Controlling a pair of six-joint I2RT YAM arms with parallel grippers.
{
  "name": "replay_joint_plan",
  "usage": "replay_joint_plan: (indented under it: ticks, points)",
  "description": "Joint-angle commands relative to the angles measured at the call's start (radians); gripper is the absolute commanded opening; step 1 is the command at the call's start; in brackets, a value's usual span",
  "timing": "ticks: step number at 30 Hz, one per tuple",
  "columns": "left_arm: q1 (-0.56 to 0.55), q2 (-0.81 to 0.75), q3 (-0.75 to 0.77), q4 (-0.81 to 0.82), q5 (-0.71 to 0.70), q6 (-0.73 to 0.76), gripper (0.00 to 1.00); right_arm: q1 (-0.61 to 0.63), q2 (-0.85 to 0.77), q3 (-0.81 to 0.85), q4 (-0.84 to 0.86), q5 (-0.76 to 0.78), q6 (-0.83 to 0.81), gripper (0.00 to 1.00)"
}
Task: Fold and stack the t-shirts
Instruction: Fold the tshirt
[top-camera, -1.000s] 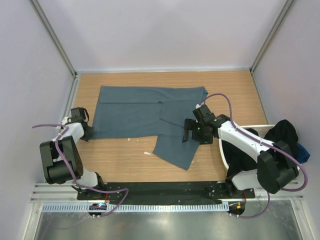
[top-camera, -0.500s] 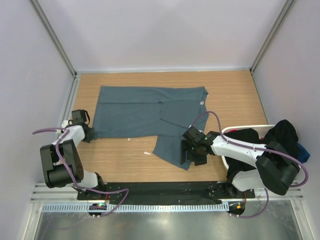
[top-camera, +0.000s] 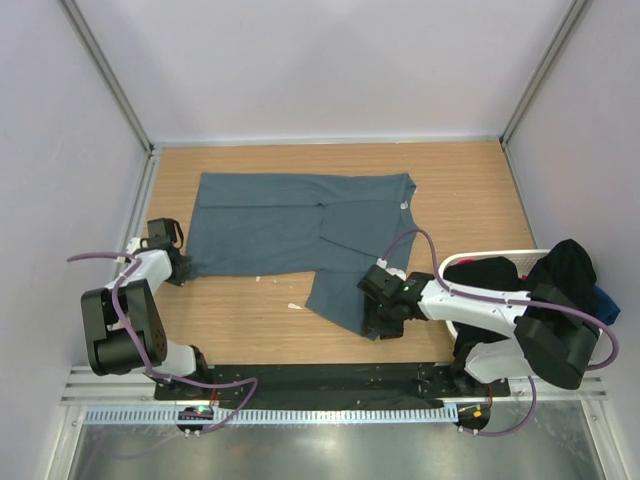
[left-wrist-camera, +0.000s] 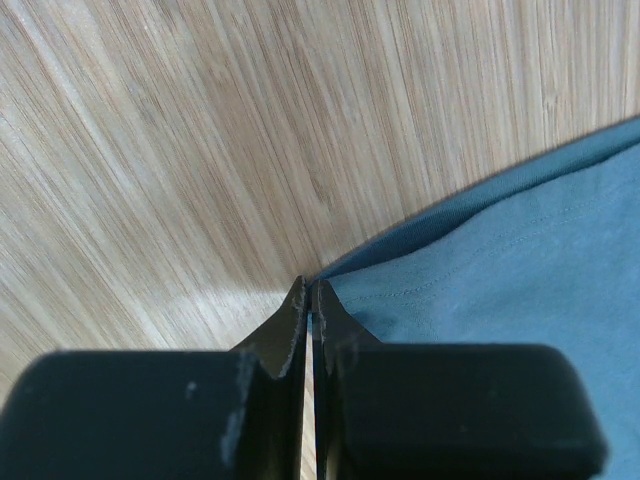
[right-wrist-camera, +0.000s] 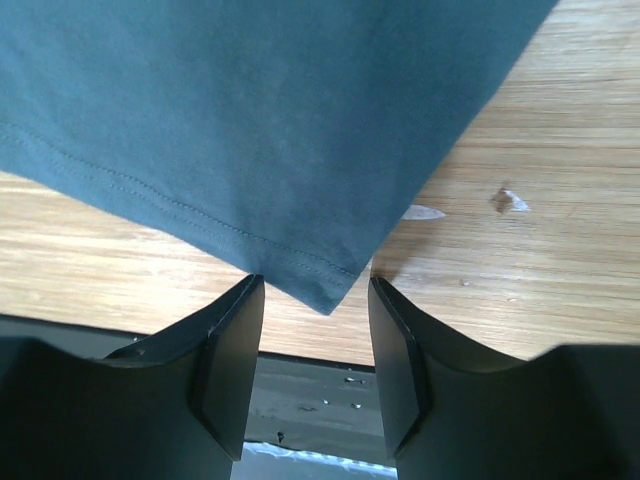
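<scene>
A slate blue-grey t-shirt (top-camera: 265, 220) lies spread on the wooden table, with a folded part reaching toward the near edge. My left gripper (top-camera: 182, 267) sits at the shirt's near left corner. In the left wrist view its jaws (left-wrist-camera: 310, 292) are shut, with the tip of the shirt (left-wrist-camera: 520, 270) pinched between them. My right gripper (top-camera: 380, 326) is open over the near corner of the folded part. In the right wrist view that corner of the shirt (right-wrist-camera: 270, 120) lies between the spread fingers of the gripper (right-wrist-camera: 315, 285), which do not touch it.
A white laundry basket (top-camera: 500, 254) stands at the right with black shirts (top-camera: 568, 268) and a blue one (top-camera: 607, 305) in it. Small white scraps (top-camera: 296, 306) lie on the wood. The black rail of the table's near edge (right-wrist-camera: 300, 385) is just beyond the right fingers.
My right gripper has moved from the middle of the folded part down to its near corner. My left gripper has stayed at the shirt corner. The shirt has not moved.
</scene>
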Motion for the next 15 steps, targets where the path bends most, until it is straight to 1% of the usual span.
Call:
replay_joint_plan:
  ticks: [1, 6, 10, 13, 15]
  points:
    - [-0.007, -0.001, -0.005, -0.068, -0.029, 0.019, 0.00, 0.007, 0.021, 0.027, -0.048, 0.095, 0.048, 0.52]
    - [-0.006, 0.004, -0.002, -0.068, -0.030, 0.019, 0.00, 0.007, 0.044, 0.030, -0.042, 0.097, 0.048, 0.51]
    - [-0.007, 0.004, 0.000, -0.072, -0.035, 0.019, 0.00, 0.009, 0.052, 0.033, -0.053, 0.095, 0.049, 0.41]
    - [-0.007, 0.004, 0.001, -0.075, -0.039, 0.019, 0.00, 0.010, 0.061, 0.033, -0.064, 0.092, 0.052, 0.38]
    - [-0.006, 0.004, 0.003, -0.080, -0.042, 0.019, 0.00, 0.015, 0.067, 0.033, -0.065, 0.089, 0.055, 0.34]
